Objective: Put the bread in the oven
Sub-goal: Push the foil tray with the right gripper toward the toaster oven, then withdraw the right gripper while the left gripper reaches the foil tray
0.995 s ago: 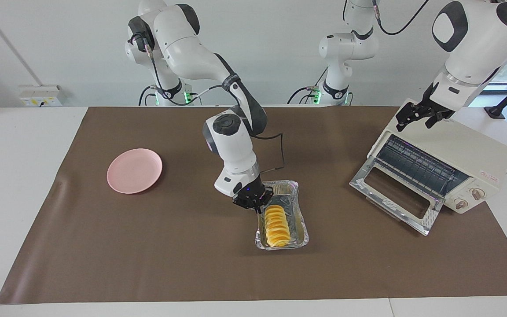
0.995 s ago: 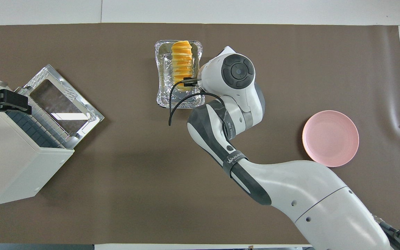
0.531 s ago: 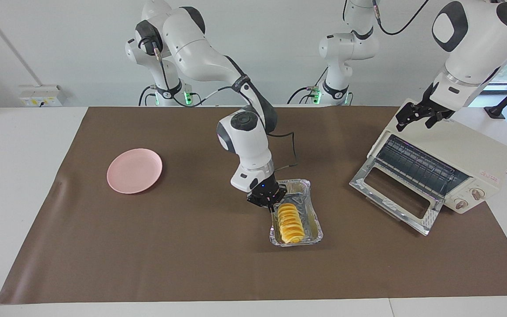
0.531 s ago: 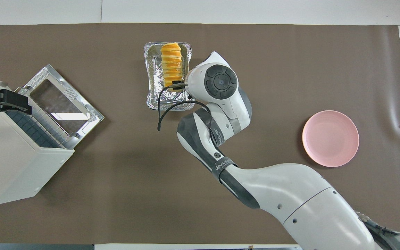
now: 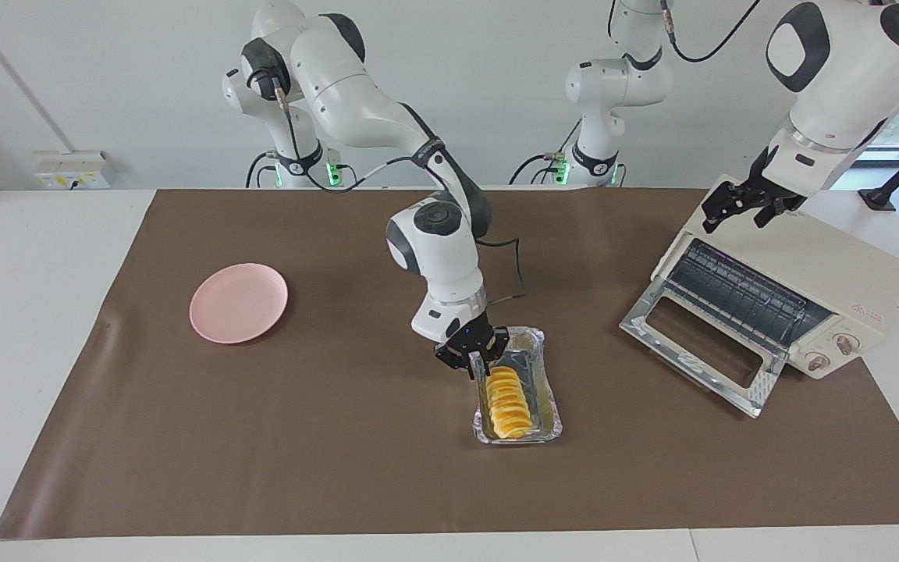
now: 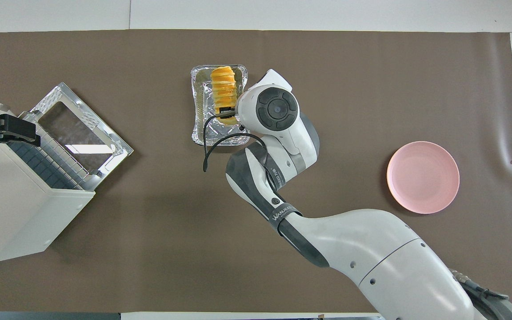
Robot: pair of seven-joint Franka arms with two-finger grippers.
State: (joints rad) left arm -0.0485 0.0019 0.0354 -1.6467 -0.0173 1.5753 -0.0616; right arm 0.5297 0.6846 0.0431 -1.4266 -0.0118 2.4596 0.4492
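Facing the robots, right pincer (image 5: 479, 362) shows parted fingers at the bread (image 5: 510, 401); overhead hides them; left pincer (image 5: 744, 204) open.

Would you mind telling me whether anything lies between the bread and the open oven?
Nothing visible does: only bare brown mat separates the bread, lying in its foil tray, from the oven, whose door hangs open.
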